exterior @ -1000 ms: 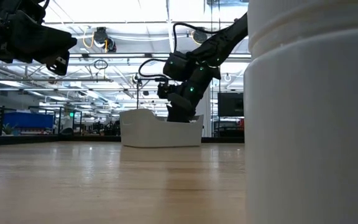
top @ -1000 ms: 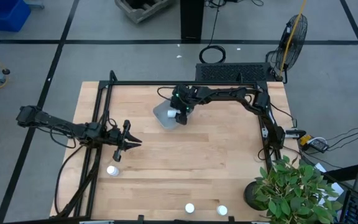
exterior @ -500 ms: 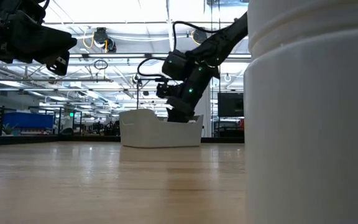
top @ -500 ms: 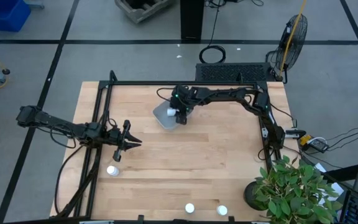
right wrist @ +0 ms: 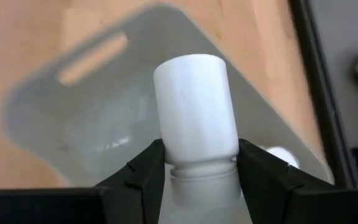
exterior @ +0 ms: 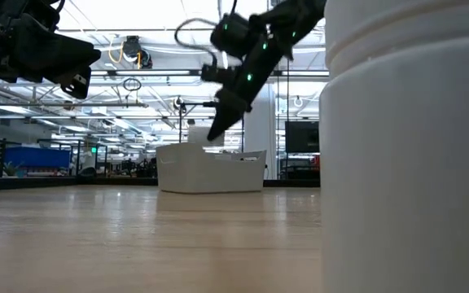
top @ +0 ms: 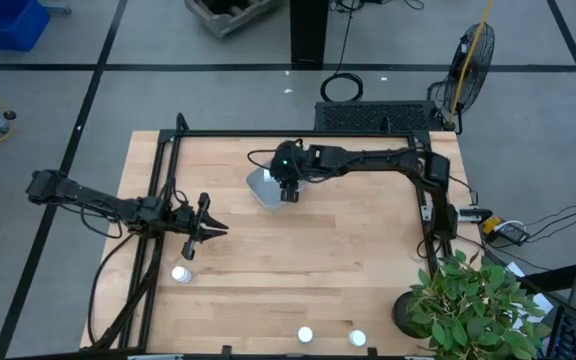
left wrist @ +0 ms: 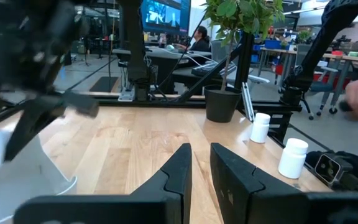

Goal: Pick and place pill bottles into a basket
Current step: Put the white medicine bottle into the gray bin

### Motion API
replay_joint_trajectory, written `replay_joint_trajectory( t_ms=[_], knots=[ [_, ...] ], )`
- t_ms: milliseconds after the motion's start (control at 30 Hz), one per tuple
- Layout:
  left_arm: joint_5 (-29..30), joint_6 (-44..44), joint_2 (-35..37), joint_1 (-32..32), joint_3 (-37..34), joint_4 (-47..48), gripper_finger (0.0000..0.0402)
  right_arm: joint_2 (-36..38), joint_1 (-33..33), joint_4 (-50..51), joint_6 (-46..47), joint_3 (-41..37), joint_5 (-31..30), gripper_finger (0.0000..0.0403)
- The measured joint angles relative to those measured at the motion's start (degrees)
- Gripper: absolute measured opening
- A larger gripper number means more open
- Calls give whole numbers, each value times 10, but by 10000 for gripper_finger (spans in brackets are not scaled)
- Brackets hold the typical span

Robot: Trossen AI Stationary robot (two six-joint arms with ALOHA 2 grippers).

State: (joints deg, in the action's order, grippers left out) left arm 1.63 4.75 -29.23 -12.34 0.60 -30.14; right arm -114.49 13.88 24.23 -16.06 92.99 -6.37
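Left gripper (top: 211, 227) hanging over the left part of the table (top: 338, 260) in the overhead view, fingers lying close together with only a slim gap, pinching nothing. Same narrow gap showing between its fingers (left wrist: 180, 168) in the left wrist view.

Sitting just below that gripper, near the lower left of the tabletop: one pill bottle (top: 180, 273), upright, apart from the fingers.

Standing along the bottom edge of the table, near centre: two more bottles (top: 306, 335), side by side but not touching. Same pair appearing at the right of the left wrist view (left wrist: 293, 157), upright.

Lying in the upper middle of the tabletop: the basket (top: 264, 184), pale grey-blue, tilted relative to the table edges. In the low view showing as a pale shallow tray (exterior: 210, 168) at mid-frame.

Right gripper (top: 288, 189) reaching in from the upper right, hovering over the basket's right side. Fingers (right wrist: 143, 167) pinching a bottle (right wrist: 196, 106) by its body just under the cap. Bottle hanging above the basket floor (right wrist: 92, 124), not touching it.

Resting inside the basket, at the right of the right wrist view: another white round object (right wrist: 277, 155), partly hidden; looking like a bottle cap.

Filling the right side of the low view: a large white bottle (exterior: 409, 146) close to the lens.
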Motion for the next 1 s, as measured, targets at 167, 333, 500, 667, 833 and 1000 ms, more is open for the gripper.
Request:
replay_joint_trajectory(
  t_ms=[167, 333, 500, 667, 833, 1000],
  knots=[
    [0, 0, 0, 0, 0, 0, 62, 32, -55, 9, -11, 0, -27, 159],
    [0, 0, 0, 0, 0, 0, 62, 44, -115, 10, -25, 0, -76, 159],
    [0, 0, 0, 0, 0, 0, 62, 44, -178, 10, -27, 0, -139, 159],
    [6, -22, 0, 0, 0, -17, 62, 44, -232, 15, -1, 0, -193, 159],
    [7, 95, 0, -2, 0, -82, 62, 44, -278, 42, 27, 0, -223, 160],
    [28, 117, 0, -2, 0, -105, 62, 25, -315, 39, 28, 0, -224, 159]
  ],
)
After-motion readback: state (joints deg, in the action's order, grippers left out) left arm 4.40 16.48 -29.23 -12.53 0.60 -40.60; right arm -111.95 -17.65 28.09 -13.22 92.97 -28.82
